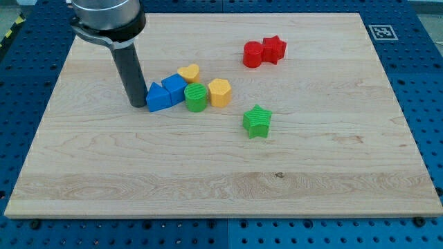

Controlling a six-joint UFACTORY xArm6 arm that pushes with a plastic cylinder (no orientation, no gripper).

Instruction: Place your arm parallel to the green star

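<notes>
Pale wooden board [208, 187] on blue pegboard table [429, 104], green star [257, 122] mid-board.

The arm came down from the view's top left corner, where its wide, round, dark and silver end piece was cut off by the frame. From it a straight dark rod [130, 72] hung almost upright, leaning slightly toward the view's right as it descended. My tip [139, 106] rested at the surface in the upper left part of the view. No other part of the arm showed.
</notes>
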